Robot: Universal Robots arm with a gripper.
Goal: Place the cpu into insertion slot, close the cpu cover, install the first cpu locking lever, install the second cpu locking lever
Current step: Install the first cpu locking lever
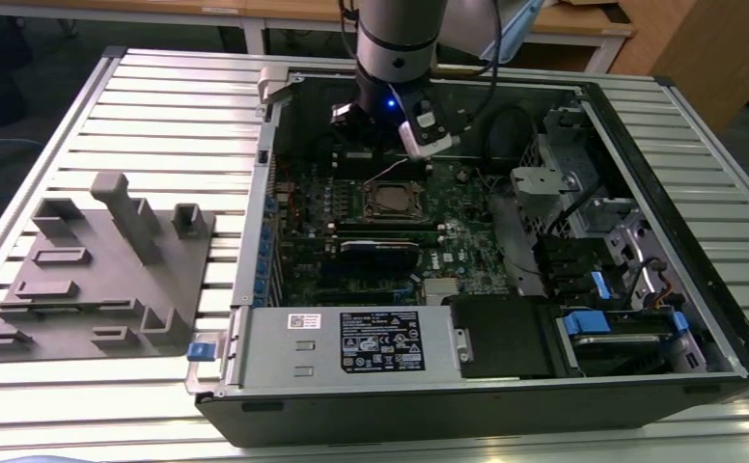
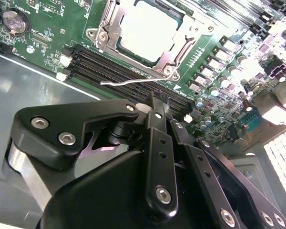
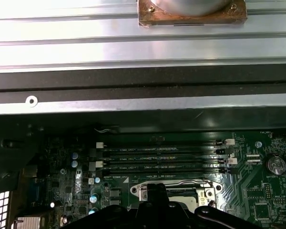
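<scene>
**Item: open computer case (image 1: pixel 478 410), lying on its side on a slatted metal desk (image 1: pixel 155 106)**

- Tool (image 2: pixel 154 99): carried on the arm over the motherboard (image 1: pixel 465 241), at the far side of the case in the exterior view. In the second wrist view the fingers (image 2: pixel 158 143) are seen drawn together at their tips, with nothing gripped between them. The tips are held just above the memory slots (image 2: pixel 109 67), beside the socket.
- Cpu (image 2: pixel 150 31): dull silver square, seated flat in the insertion slot (image 1: pixel 367 203), near the middle of the board.
- Cpu cover (image 2: pixel 115 26): metal frame lowered over the cpu, whose top is seen through the central cutout.
- Locking lever (image 2: pixel 128 82): thin wire rod, seen standing out from the socket's edge over the memory slots, close to the fingertips. Whether it is touched cannot be told.
- Coin battery (image 2: pixel 13 21): round, silver, set on the green board away from the socket.
- Power supply (image 1: pixel 348 342): grey box with a label, at the near edge of the case.
- Grey fixture block (image 1: pixel 92 260): moulded, with upright posts and recesses, set on the desk to the exterior view's left, close beside the case.
</scene>
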